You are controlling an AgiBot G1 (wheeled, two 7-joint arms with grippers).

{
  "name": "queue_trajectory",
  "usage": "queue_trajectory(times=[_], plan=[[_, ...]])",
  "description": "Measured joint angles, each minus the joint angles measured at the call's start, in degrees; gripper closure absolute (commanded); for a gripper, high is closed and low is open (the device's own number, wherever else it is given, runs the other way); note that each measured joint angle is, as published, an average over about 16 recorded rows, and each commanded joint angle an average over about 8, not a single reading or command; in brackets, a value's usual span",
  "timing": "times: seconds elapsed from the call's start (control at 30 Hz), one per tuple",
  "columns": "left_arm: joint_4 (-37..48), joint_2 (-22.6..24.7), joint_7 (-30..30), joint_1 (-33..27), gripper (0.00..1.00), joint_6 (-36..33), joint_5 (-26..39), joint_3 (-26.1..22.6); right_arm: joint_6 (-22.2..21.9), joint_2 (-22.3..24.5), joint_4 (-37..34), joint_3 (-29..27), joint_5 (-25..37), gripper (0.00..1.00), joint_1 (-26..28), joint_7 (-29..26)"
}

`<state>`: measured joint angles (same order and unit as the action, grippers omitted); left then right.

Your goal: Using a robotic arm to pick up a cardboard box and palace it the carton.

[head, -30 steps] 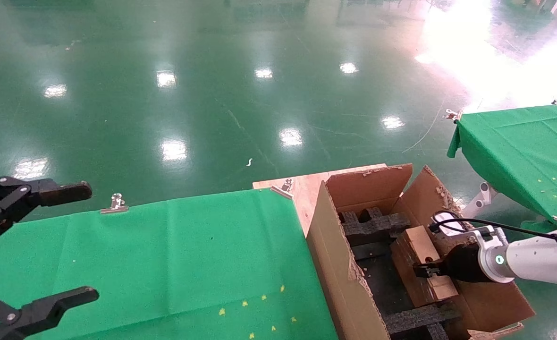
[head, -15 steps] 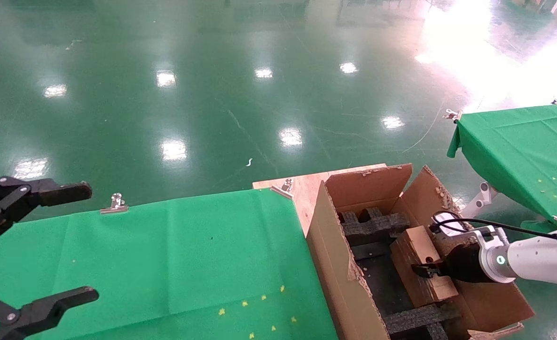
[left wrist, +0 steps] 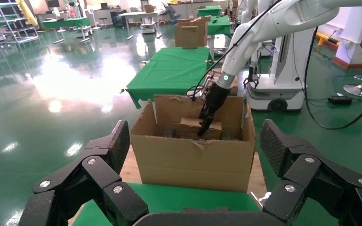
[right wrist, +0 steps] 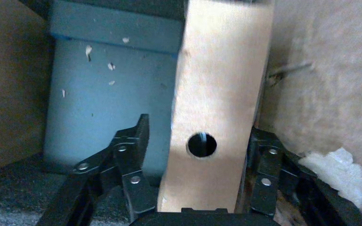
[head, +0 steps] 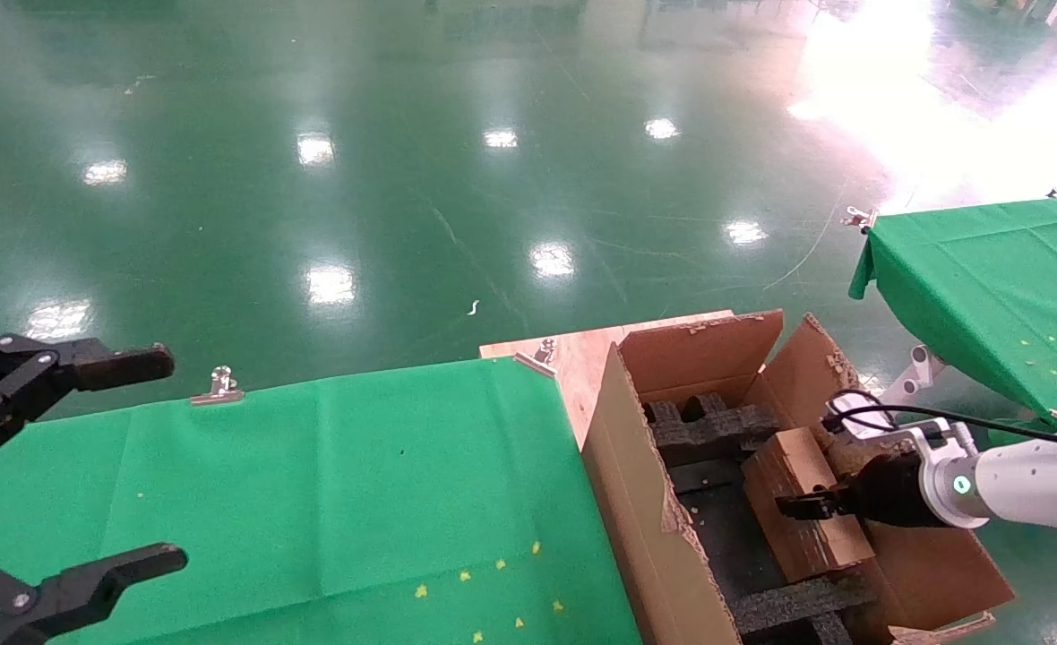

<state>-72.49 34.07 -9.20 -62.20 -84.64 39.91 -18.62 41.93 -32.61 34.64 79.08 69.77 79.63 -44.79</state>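
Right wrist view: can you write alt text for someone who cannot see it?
The right tool straddles the cardboard box inside the carton, one finger standing clear of the box's side. A round hole shows in the box's face, and black foam lies beside it.

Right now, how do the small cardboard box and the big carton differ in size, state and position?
The cardboard box is small, flat and closed, with a round hole in one face; the carton is much larger, open at the top, its flaps raised and edges torn. The cardboard box sits inside the carton, against black foam inserts, with the right gripper at it; the carton stands beside the green table. Both are brown cardboard.
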Motion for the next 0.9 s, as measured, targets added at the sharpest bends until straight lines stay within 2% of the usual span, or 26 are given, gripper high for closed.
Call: queue_trajectory(times=[0.3,0.53,0.7,0.9], plan=[[0.00,0.00,0.01,0.00,0.00,0.00,-0.01,-0.01,-0.66,2.37,5.03,-0.58,1.56,0.00,3.78,-1.16],[0.00,-0.01,0.01,0.00,0.00,0.01,-0.01,-0.02,-0.01,4.60,12.85,-2.16,1.67,0.00,8.51,-2.59],[0.00,-0.01,0.01,-0.01,0.00,0.01,-0.02,-0.02,1.97,5.94,19.98,-4.24,-1.04,0.00,11.33,-2.00],[0.00,-0.01,0.02,0.00,0.00,0.01,-0.02,-0.03,5.58,6.97,27.65,-7.21,-7.06,0.00,12.90,1.12]])
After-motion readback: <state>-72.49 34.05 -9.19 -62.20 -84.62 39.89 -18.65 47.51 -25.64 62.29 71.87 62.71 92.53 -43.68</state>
